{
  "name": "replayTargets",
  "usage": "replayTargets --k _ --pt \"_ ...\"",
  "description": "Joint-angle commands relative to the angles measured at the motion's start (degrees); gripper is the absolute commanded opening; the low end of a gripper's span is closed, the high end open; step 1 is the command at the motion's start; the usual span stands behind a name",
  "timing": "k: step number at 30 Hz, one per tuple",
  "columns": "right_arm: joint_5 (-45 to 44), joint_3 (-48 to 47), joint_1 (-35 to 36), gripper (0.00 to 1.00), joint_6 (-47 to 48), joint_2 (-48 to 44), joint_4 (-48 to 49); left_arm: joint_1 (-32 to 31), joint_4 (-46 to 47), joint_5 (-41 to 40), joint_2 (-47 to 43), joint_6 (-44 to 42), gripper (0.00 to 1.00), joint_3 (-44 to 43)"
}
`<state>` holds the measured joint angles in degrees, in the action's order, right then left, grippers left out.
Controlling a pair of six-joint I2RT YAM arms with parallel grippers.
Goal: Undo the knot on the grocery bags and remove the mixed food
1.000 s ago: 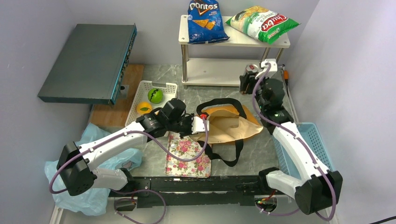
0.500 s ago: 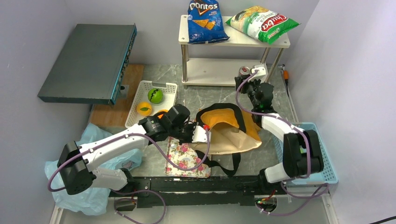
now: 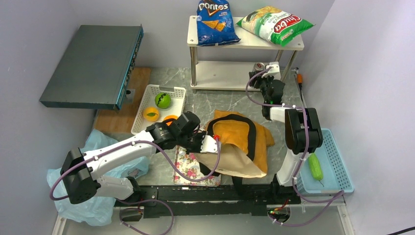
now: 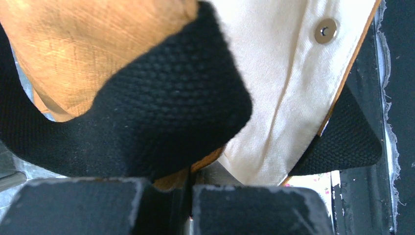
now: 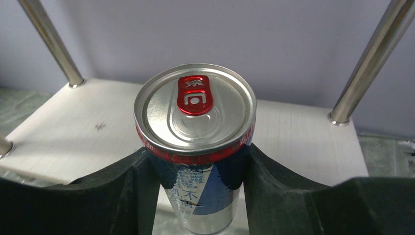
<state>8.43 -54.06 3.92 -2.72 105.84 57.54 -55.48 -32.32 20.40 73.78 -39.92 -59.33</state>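
Note:
The orange-tan tote (image 3: 234,133) lies open on the table, its black straps (image 3: 253,139) loose with no knot showing. My left gripper (image 3: 211,144) is shut on the tote's rim, where the orange fabric edge (image 4: 176,178) sits under a black strap (image 4: 147,117). My right gripper (image 3: 258,74) is shut on the slim silver can (image 3: 256,67). It holds the can (image 5: 195,112) upright over the white rack's lower shelf (image 5: 303,142). The green-white chip bag (image 3: 275,23) lies on the top shelf. The light-blue plastic bag (image 3: 98,198) lies crumpled at the near left.
A white basket (image 3: 147,93) holds a green fruit (image 3: 162,100), a yellow-orange fruit (image 3: 150,113) and an orange fruit (image 3: 170,118). A long green vegetable (image 3: 315,166) lies in the blue basket (image 3: 337,161). A Doritos bag (image 3: 215,22), a floral cloth (image 3: 188,165) and a dark box (image 3: 93,66) are also here.
My right arm has reached back to the rack with the can. My left gripper has pulled the tote a little toward the near side. The green vegetable now shows.

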Motion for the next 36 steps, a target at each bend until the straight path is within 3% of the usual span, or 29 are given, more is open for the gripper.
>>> replayTargets --k 1,21,25,29,36 --pt "2.1 -7.5 -1.4 0.0 -2.1 1.7 9.1 -0.1 -1.0 -0.4 0.7 -0.4 0.0 -1.2" --pt "-2.3 -20.8 -2.5 0.01 0.8 15.4 5.0 -0.1 -1.6 -0.4 3.5 -1.1 0.0 -3.0" --pt "-2.8 -21.4 -2.5 0.1 1.4 16.3 4.1 -0.1 -1.5 -0.5 3.6 -0.9 0.0 -2.9" --pt "-2.8 -21.4 -2.5 0.34 2.0 16.9 4.0 -0.1 -1.7 -0.3 4.1 -0.7 0.0 -3.6" --pt "-2.3 -21.5 -2.6 0.56 2.1 17.3 3.9 -0.1 -2.3 -0.1 5.4 -0.1 0.0 -5.2"
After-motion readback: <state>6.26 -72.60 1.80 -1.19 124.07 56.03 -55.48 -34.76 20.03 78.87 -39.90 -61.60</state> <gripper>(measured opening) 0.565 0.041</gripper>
